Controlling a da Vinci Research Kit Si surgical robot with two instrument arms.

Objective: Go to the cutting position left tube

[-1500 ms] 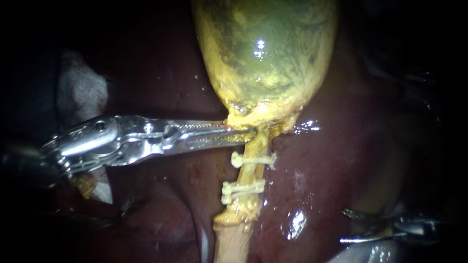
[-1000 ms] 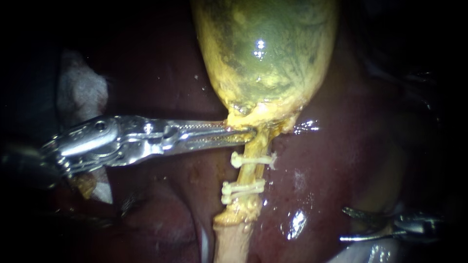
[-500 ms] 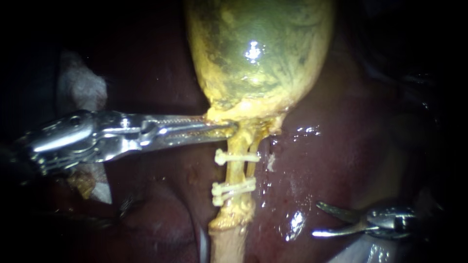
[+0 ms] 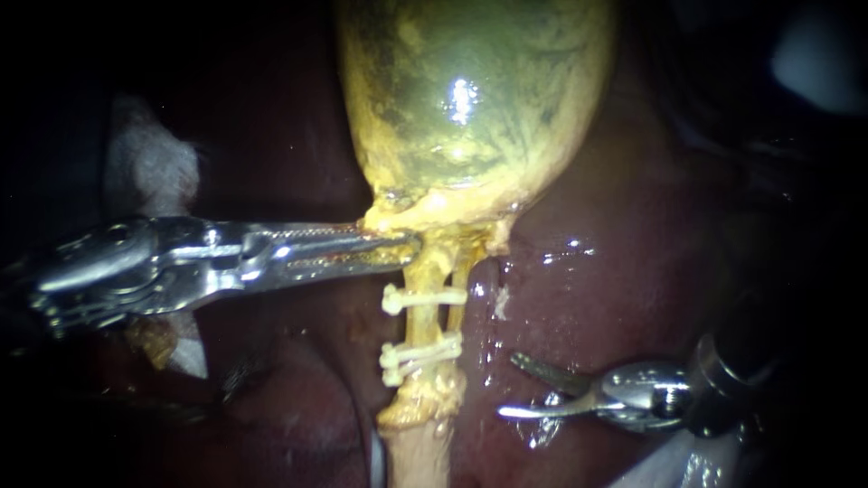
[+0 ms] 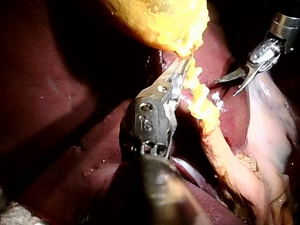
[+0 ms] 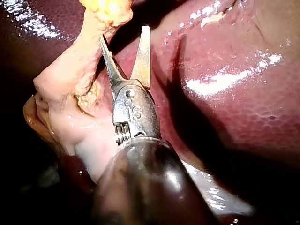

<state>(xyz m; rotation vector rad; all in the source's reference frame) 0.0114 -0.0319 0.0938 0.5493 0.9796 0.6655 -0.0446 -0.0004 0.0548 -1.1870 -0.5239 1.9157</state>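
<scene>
Below the yellow-green gallbladder (image 4: 470,99), the left tube (image 4: 425,271) runs down over the dark red liver (image 4: 633,271), crossed by one clip (image 4: 423,296) and, lower down, a pair of clips (image 4: 419,352). The left instrument (image 4: 398,246) has its jaws closed on the gallbladder's narrow base. The right instrument (image 4: 509,387) sits just right of the lower clips, clear of the tube, jaws spread apart and holding nothing
</scene>
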